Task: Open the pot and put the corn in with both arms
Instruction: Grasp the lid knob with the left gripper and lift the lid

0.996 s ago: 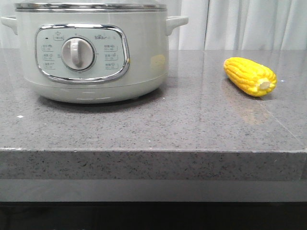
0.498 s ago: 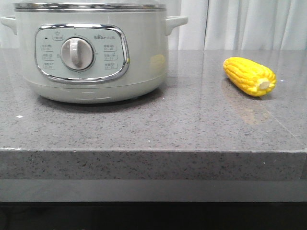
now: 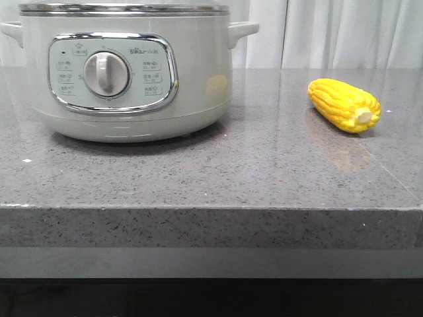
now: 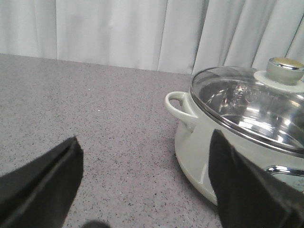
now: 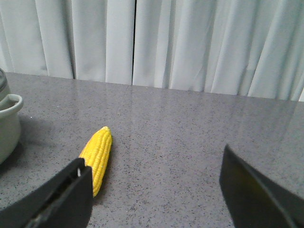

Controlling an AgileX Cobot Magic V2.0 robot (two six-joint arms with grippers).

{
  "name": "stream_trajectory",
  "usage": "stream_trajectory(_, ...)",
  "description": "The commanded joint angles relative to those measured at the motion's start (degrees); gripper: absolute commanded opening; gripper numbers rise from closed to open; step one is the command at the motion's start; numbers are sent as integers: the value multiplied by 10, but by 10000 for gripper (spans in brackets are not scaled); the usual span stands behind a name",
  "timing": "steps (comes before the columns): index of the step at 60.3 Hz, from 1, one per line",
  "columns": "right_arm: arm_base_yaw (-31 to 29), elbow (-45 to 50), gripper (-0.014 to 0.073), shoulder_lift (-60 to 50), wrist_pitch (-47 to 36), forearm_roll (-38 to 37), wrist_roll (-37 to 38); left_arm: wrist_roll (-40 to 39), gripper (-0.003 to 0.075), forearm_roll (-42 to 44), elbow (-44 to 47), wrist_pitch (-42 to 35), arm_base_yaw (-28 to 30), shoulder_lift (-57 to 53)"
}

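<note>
The pale-green pot [image 3: 125, 72] stands at the left of the grey counter, its dial panel facing me and its steel-rimmed lid [image 3: 122, 8] on. In the left wrist view the pot [image 4: 199, 142] shows with its glass lid [image 4: 247, 107] and the lid's knob [image 4: 285, 70]. The yellow corn [image 3: 344, 104] lies on the counter at the right, stub end toward me. It also shows in the right wrist view [image 5: 97, 156]. My left gripper [image 4: 145, 185] is open and empty beside the pot. My right gripper [image 5: 154, 190] is open and empty, the corn by one finger. Neither arm shows in the front view.
The grey speckled counter [image 3: 211, 178] has its front edge close to me. A white curtain [image 3: 344, 33] hangs behind the counter. One pot side handle [image 4: 178, 103] sticks out toward the left gripper's side.
</note>
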Motion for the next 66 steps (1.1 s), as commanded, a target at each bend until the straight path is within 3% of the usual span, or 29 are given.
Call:
stream_trajectory(1,-4,-19,570,9,-43,1,0,1,536,-9,-61,10,2,42)
stream_trajectory(15,-4,-19,570,9,-43,1,0,32,536,-9,-214,107,-14,189)
stream_trajectory(47,-4,-19,570,9,-40,1,0,32,537,-75,-556,211,-178,498)
stream_trajectory(66,-4,-19,570,9,-31,1,0,30,540,-79,-686,238,-188,626)
